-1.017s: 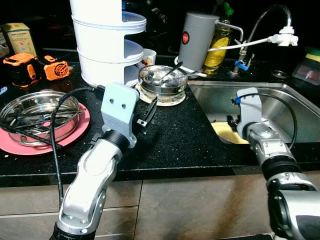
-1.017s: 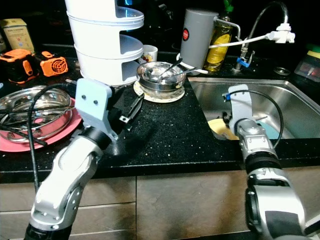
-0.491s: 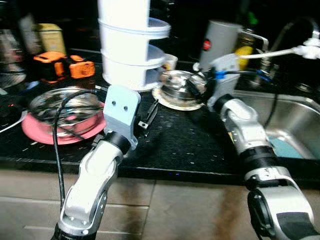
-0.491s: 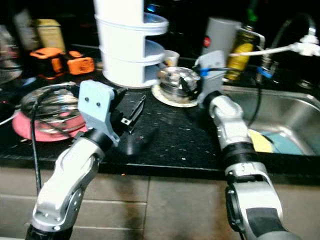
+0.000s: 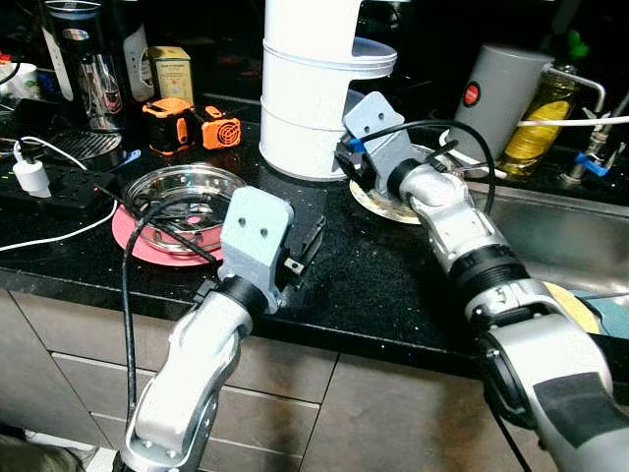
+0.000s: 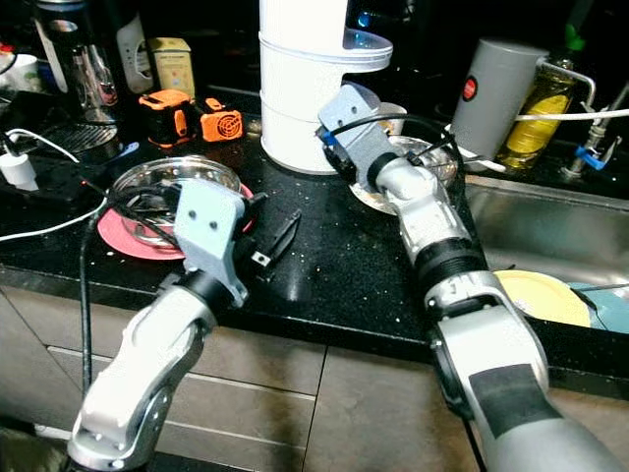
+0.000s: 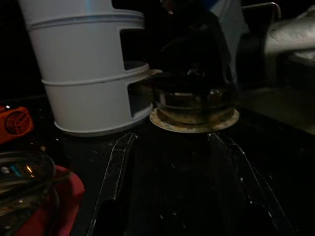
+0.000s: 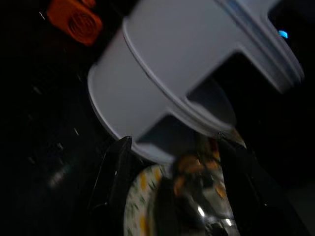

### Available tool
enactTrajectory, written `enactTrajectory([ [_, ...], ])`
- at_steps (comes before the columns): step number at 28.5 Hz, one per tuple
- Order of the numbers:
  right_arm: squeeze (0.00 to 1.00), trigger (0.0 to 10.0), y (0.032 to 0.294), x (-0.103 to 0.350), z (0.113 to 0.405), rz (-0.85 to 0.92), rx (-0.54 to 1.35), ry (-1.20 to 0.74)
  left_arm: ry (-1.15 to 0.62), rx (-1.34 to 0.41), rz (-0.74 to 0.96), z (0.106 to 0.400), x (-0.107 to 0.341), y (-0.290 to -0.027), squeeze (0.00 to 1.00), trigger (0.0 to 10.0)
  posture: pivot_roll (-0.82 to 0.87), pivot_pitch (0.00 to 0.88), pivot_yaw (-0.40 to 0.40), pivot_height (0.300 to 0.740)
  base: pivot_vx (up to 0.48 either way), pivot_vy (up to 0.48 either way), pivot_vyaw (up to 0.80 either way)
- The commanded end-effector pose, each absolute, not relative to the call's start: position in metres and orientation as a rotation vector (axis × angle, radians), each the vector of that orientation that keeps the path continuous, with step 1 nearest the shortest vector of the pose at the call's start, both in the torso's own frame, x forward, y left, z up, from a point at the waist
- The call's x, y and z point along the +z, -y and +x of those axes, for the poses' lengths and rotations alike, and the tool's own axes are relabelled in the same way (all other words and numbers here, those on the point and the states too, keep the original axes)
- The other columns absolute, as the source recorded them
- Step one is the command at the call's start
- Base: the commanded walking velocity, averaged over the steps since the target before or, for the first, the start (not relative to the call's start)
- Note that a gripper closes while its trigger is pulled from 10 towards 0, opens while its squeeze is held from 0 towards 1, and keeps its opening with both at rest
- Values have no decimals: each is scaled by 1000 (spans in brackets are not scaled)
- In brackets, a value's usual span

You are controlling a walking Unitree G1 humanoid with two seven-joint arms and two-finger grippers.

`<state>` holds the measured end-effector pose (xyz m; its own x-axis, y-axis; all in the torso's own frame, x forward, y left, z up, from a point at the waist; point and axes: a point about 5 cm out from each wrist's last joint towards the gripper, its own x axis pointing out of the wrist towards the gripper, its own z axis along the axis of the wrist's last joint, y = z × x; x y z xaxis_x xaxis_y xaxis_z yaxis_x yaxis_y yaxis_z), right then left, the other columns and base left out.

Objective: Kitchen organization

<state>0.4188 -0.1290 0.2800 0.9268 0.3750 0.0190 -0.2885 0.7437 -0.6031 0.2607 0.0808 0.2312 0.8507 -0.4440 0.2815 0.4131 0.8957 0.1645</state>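
A speckled black stone countertop (image 5: 373, 285) was seen running from left to right, with a stainless sink (image 5: 560, 246) set into it on the right. A tall white plastic tiered rack (image 5: 310, 88), round and smooth-walled, was stood toward the far side. Just to its right, a shiny steel bowl (image 7: 194, 96) was seated on a round patterned mat (image 7: 194, 123).

The right gripper (image 8: 172, 196) was held at the bowl, beside the foot of the rack; its two long black fingers (image 8: 113, 172) were spread apart with nothing between them, and the bowl and mat were seen between their tips.

The left gripper (image 7: 172, 196) was held low over the near part of the counter, well short of the bowl, its fingers (image 7: 115, 167) likewise parted and empty.

To the left, a shiny steel bowl (image 5: 187, 192) holding dark utensils was placed on a flat pink plate (image 5: 128, 231). Two orange tools (image 5: 192, 123) were lying at the far left. A matte grey cylinder (image 5: 501, 93) and a bottle of yellow liquid (image 5: 541, 118) were stood behind the sink, in which a yellow plate (image 6: 545, 295) was lying.
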Motion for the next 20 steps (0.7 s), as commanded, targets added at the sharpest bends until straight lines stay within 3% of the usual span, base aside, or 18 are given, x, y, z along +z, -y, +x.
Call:
enactTrajectory([
  [1,0,10000,137,283,421,-658,370,68,297,-485,118,257,227,-78,0,10000,57,0,-134,740,0,0,0],
  [14,0,10000,163,262,422,-613,370,-257,304,-494,118,257,229,-78,0,10000,50,0,-127,740,0,0,0],
  [20,0,10000,165,255,421,-618,372,-319,305,-496,121,257,230,-78,0,10000,51,0,-127,740,0,0,0],
])
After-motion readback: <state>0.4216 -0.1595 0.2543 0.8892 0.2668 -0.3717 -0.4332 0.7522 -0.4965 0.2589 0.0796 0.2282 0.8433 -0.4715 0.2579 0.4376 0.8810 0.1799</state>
